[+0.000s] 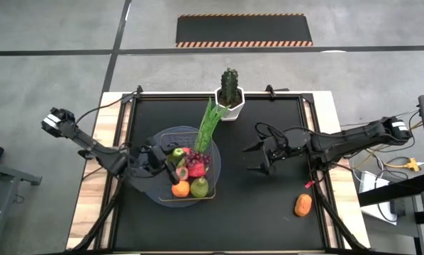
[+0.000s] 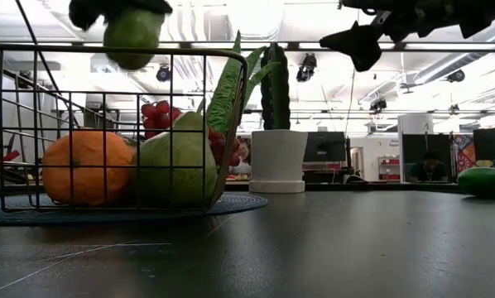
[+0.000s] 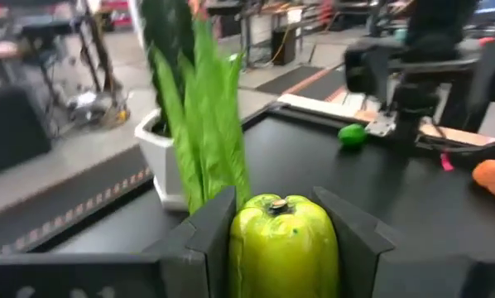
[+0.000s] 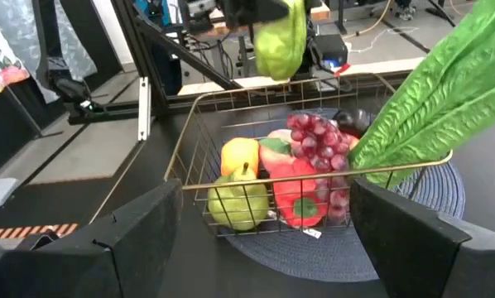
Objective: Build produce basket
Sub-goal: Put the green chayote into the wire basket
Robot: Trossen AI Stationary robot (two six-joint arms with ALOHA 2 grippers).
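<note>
On the left of the overhead view, the left arm is reaching in over the dark worktop (image 1: 269, 219) toward the basket (image 1: 186, 197). The left gripper (image 3: 282, 219) is clamping a green pepper (image 3: 283, 244) between its two fingers, one on each side of the fruit. From table height, this pepper (image 2: 132, 35) is hanging in the air just above the basket's top rim, not touching it.

The wire basket (image 2: 115, 124) is sitting on a round grey-blue mat (image 1: 142, 185) at the left-centre of the worktop. Inside it are lying an orange (image 2: 86, 168), a green pear (image 2: 177, 165), purple grapes (image 4: 318, 141) and a red pepper (image 4: 295, 194). A long leafy green stalk (image 1: 208, 126) is leaning out over the far rim toward a cactus (image 1: 230, 86) in a white pot (image 1: 230, 110) just behind the basket.

Right of the basket, the right gripper (image 1: 258, 157) is hovering with its fingers spread wide and holding nothing, pointing at the basket. Farther right, near the front edge, an orange-coloured fruit (image 1: 303, 205) is lying on the worktop, well apart from the basket.
</note>
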